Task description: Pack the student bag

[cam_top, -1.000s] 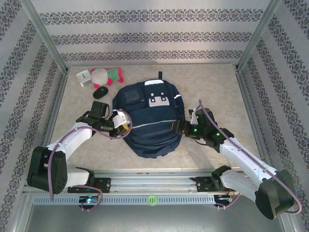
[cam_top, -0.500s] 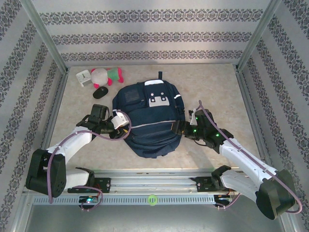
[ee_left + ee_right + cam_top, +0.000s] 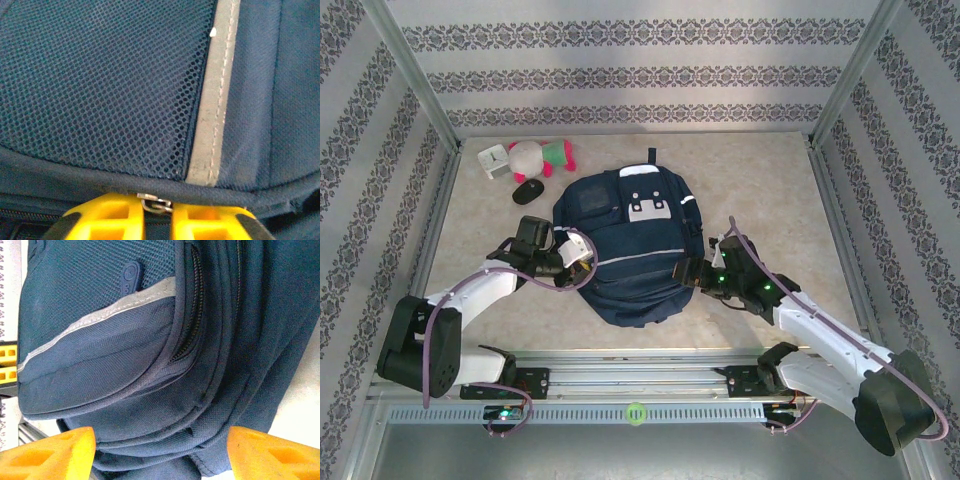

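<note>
The left gripper (image 3: 582, 258) shifts slightly along the left edge of the student bag (image 3: 625, 240), its forearm sinking lower over the table (image 3: 760, 180), fingers (image 3: 110, 220) pinched on a metal zip pull (image 3: 156, 203). The right gripper (image 3: 683, 270) slips slightly toward the near edge

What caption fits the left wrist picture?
The left tool pinches a metal zip pull on the navy student bag.

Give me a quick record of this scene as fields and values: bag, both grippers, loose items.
bag: large navy blue fabric backpack, lying flat on beige table
left gripper: shut on metal zip pull at bag's edge
right gripper: open, facing bag's side
loose items: black mouse, pink-green plush toy, small white object, far-left corner
</note>
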Controlling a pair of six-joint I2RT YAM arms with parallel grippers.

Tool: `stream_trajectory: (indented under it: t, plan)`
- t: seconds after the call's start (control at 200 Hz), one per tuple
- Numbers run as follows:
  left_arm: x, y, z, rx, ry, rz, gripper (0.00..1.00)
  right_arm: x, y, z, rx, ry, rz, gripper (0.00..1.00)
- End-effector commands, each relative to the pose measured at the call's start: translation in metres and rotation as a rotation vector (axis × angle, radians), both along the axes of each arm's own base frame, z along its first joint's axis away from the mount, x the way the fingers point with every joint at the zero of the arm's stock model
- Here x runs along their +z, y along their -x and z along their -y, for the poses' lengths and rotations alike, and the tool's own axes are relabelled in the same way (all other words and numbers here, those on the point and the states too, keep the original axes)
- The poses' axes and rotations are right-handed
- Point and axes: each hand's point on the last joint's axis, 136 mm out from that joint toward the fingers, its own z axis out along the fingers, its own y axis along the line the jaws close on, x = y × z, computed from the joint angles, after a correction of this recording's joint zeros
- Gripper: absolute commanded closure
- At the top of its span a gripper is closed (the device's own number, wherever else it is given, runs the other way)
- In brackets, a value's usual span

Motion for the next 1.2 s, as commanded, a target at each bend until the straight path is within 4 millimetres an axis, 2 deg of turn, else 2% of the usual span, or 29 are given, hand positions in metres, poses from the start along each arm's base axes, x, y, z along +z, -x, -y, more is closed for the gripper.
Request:
stream_trajectory:
  t: [0.0, 0.215, 0.315, 0.44, 0.62, 0.709, 0.844, 1.024, 1.194]
  plan:
    - [0.01, 0.015, 0.009, -0.057, 0.026, -0.058, 0.92, 0.0, -0.002, 0.0, -0.057, -0.024, 0.005, 0.32]
    - [0.007, 0.03, 0.014, -0.052, 0.056, -0.137, 0.97, -0.006, -0.003, -0.015, -0.148, -0.126, -0.008, 0.38]
    - [0.004, 0.036, 0.015, -0.044, 0.057, -0.168, 0.97, 0.007, -0.005, -0.028, -0.153, -0.176, 0.033, 0.39]
    - [0.002, 0.033, 0.015, -0.002, 0.061, -0.17, 0.97, 0.026, -0.002, -0.044, -0.131, -0.205, 0.063, 0.39]
    - [0.005, 0.028, 0.014, 0.029, 0.06, -0.16, 0.98, 0.032, 0.012, -0.077, -0.111, -0.301, -0.004, 0.39]
    - [0.006, 0.026, 0.013, 0.035, 0.059, -0.156, 0.98, 0.043, 0.013, -0.088, -0.105, -0.35, 0.001, 0.4]
    - [0.007, 0.024, 0.014, 0.034, 0.056, -0.153, 0.99, 0.053, 0.009, -0.088, -0.141, -0.387, 0.001, 0.43]
    - [0.01, 0.025, 0.014, 0.04, 0.065, -0.147, 0.99, 0.04, 0.007, -0.086, -0.23, -0.462, -0.091, 0.44]
    - [0.012, 0.028, 0.013, 0.04, 0.071, -0.146, 1.0, 0.054, 0.005, -0.098, -0.218, -0.511, -0.088, 0.44]
